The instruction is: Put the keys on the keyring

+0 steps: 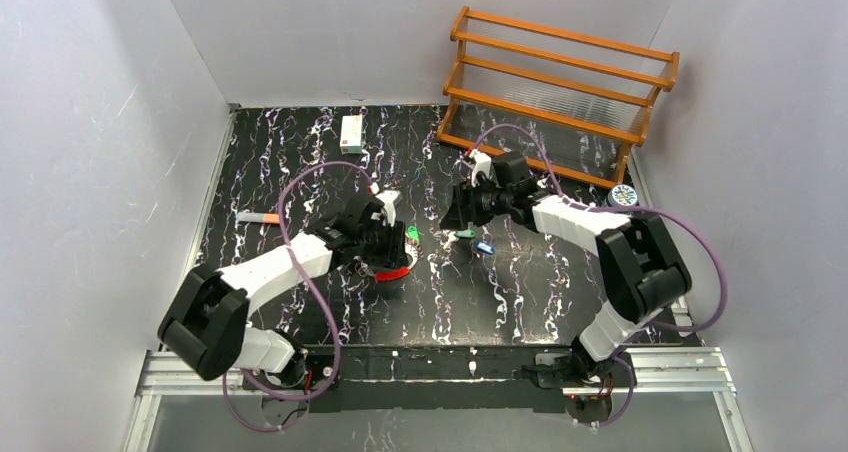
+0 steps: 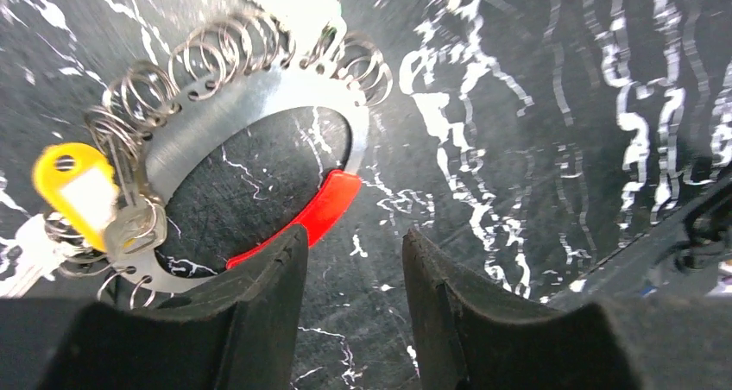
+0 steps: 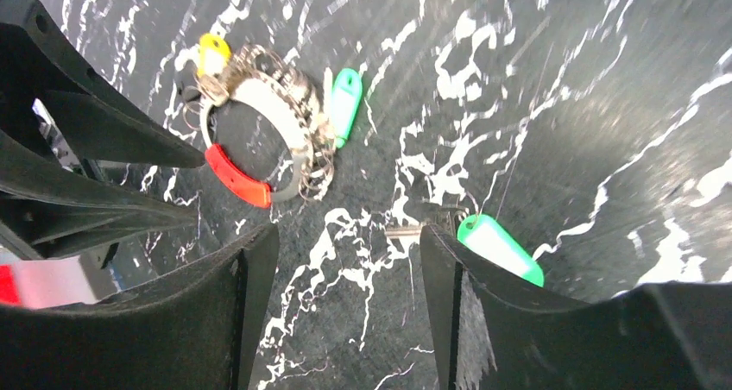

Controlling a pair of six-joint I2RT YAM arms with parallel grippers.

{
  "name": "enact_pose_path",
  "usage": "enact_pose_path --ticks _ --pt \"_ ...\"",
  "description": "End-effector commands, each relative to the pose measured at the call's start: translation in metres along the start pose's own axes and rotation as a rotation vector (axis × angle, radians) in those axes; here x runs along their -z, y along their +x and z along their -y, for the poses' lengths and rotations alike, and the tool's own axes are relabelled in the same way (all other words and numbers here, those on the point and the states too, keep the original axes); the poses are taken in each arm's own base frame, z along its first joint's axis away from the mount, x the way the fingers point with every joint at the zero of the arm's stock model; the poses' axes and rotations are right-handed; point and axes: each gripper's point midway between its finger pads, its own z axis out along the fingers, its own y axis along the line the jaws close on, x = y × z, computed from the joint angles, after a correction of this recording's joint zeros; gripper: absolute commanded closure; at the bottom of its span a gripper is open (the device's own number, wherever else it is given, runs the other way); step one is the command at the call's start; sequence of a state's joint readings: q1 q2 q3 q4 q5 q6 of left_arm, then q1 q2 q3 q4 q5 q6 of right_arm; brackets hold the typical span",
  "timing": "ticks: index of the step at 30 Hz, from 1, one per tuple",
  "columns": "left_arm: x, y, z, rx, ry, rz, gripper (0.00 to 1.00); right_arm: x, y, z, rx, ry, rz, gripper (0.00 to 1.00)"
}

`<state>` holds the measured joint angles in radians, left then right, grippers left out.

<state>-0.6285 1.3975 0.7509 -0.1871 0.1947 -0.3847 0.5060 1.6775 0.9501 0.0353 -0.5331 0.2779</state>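
The keyring point(image 1: 395, 269), a metal loop with a red segment, lies on the black marbled table. In the left wrist view the keyring point(image 2: 259, 105) carries several small wire rings, a yellow tag point(image 2: 73, 191) and a green tag at the top edge. My left gripper point(image 2: 354, 239) is open and empty, with its left finger over the red segment point(image 2: 324, 207). My right gripper point(image 3: 345, 235) is open and empty just above the table. A green-tagged key point(image 3: 499, 246) lies beside its right finger. That key point(image 1: 465, 235) and the blue-tagged key point(image 1: 485, 246) lie right of the ring.
A wooden rack point(image 1: 560, 82) stands at the back right, with a small round object point(image 1: 622, 195) at its right end. A white box point(image 1: 351, 132) lies at the back. An orange-tipped marker point(image 1: 258, 217) lies at the left. White walls close in three sides.
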Motion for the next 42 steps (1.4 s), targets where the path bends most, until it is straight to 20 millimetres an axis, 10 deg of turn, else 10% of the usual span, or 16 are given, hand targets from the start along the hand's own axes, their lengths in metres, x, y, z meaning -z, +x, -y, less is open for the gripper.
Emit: enact_pose_path --ticks 1,28,42 --pt "0.026 -0.029 0.013 -0.031 0.036 0.155 0.56 0.02 -0.041 -0.012 0.205 0.026 0.168 0.3" --pt "0.019 -0.063 0.001 0.024 -0.043 0.311 0.56 -0.072 0.04 -0.057 -0.083 -0.094 -0.193 0.48" --pt "0.047 -0.072 -0.008 0.004 -0.087 0.442 0.52 -0.088 0.0 -0.073 -0.013 -0.128 -0.145 0.48"
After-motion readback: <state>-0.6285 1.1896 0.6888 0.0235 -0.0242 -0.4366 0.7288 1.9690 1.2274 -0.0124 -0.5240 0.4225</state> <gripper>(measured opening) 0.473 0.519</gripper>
